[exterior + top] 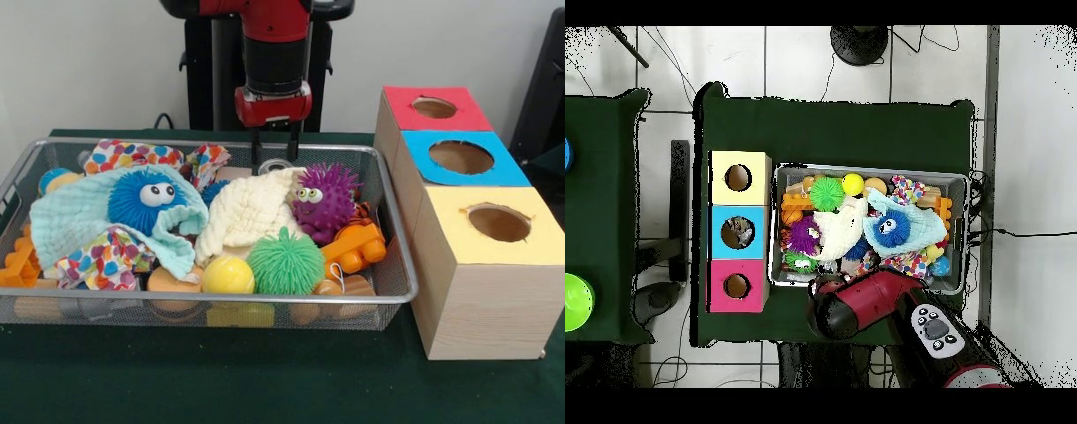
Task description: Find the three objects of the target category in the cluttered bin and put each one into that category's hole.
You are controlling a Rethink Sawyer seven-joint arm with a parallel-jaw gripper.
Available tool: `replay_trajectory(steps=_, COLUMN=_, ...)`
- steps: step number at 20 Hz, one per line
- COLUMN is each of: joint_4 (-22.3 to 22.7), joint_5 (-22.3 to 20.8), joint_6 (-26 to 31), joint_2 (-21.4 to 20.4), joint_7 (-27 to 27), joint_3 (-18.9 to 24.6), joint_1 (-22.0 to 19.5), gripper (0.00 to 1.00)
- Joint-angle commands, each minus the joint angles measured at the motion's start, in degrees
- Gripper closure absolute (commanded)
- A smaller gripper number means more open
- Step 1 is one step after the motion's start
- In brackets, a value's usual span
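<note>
Green desk (265, 380) cloth fills the front strip, bare between you and the wire bin (402, 291). Along the bin's near wall you have a yellow ball (228, 276), a green spiky ball (284, 261) and an orange block toy (355, 247), packed touching each other. Behind them a cream cloth (247, 212) lies across the middle, with a purple spiky creature (325, 200) just beside it on the right. A blue fuzzy ball with eyes (146, 199) sits wrapped in a light blue cloth (71, 221) on the left; a dotted cloth (132, 155) runs along the far wall. Hardly any bare mesh shows inside, so room is tight.

Your gripper (274, 152) hangs over the bin's far edge, behind the cream cloth; its fingers (256, 148) are spread apart, pinching nothing.

Right of the bin, just beside its wall, stands the wooden box row: yellow hole (499, 223) nearest, blue hole (461, 157) in the middle, red hole (433, 108) farthest. From overhead, something lies inside the blue hole; you cannot tell what.
</note>
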Motion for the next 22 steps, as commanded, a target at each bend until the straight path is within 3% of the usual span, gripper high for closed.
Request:
replay_trajectory(steps=1, joint_4=-6.1, joint_5=-3.6, joint_6=-2.3, joint_2=3.8, joint_7=0.5, joint_3=0.0, joint_1=-0.7, gripper=0.00)
replay_trajectory(steps=12, joint_4=-5.1, joint_5=-2.8, joint_6=-1.5, joint_2=2.9, joint_7=0.2, joint_3=0.7, joint_1=-1.3, gripper=0.00)
replay_trajectory(steps=17, joint_4=-1.6, joint_5=1.1, joint_6=3.7, joint_2=-2.5, joint_7=-1.7, joint_3=2.9, joint_1=-2.4, gripper=0.00)
replay_trajectory(steps=22, joint_4=-0.2, joint_5=2.8, joint_6=5.8, joint_2=-5.0, joint_7=-2.6, joint_3=3.9, joint_1=-2.7, gripper=0.00)
